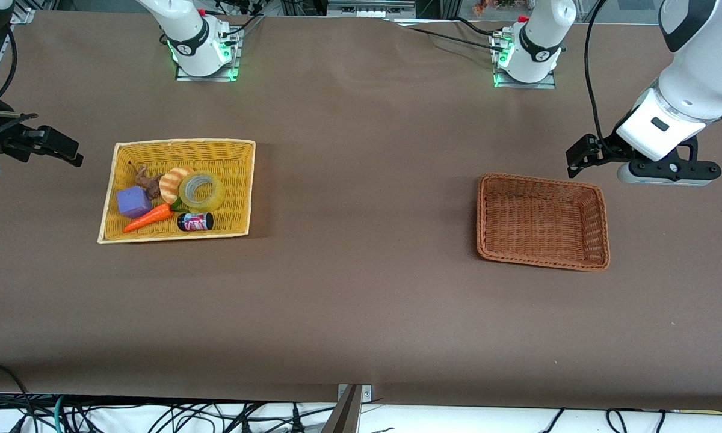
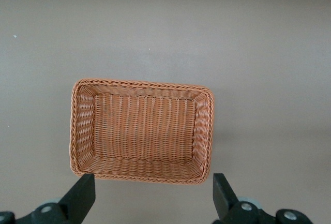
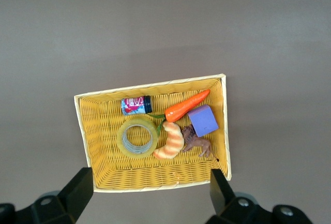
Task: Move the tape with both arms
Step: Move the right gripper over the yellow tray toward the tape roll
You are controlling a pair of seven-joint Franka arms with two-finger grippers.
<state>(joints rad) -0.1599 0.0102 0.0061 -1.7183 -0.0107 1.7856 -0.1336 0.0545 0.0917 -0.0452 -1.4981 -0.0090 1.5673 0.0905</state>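
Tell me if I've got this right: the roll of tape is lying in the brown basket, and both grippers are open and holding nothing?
Not quite. The tape lies in the yellow basket, among the toys; the brown basket holds nothing, as the front view shows. The rest stands: the left gripper and right gripper are open and hold nothing.

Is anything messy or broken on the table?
Nothing stands out. The tape lies flat in the yellow basket among toys, the brown basket sits empty, and the left gripper and right gripper hang open.
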